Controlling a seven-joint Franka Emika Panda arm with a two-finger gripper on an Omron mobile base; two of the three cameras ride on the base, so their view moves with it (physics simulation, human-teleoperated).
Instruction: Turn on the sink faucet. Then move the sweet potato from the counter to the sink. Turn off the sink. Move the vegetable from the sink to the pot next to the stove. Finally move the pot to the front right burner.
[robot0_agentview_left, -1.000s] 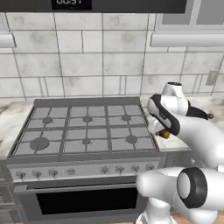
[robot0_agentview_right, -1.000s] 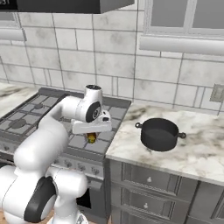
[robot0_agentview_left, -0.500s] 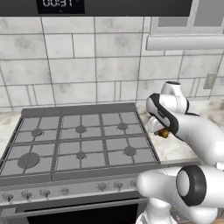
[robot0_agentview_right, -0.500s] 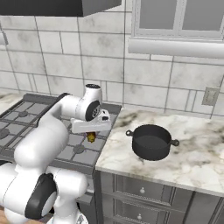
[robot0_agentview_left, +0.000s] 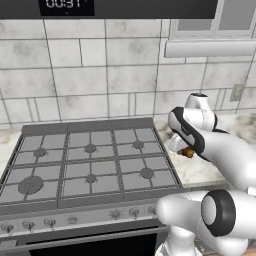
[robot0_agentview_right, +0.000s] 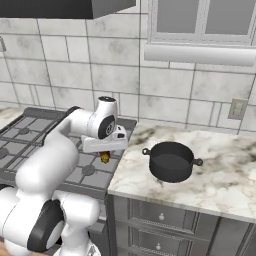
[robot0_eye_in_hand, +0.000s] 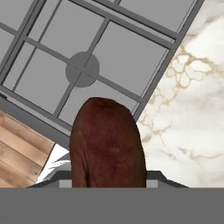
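One sweet potato (robot0_eye_in_hand: 107, 144) | clamped in hand (robot0_agentview_right: 105, 158) | above stove (robot0_agentview_right: 30, 145) edge

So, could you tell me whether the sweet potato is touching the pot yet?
Apart. The right base view shows the sweet potato hanging under the gripper above the stove's edge, with bare counter between it and the pot.

The counter (robot0_agentview_right: 220, 172) — pale marble with brown-grey veins — runs off to the right of the stove (robot0_agentview_left: 85, 162), its edge flush against it. A dark pot (robot0_agentview_right: 171, 160) with two side handles sits directly on the slab, near the stove, on the right
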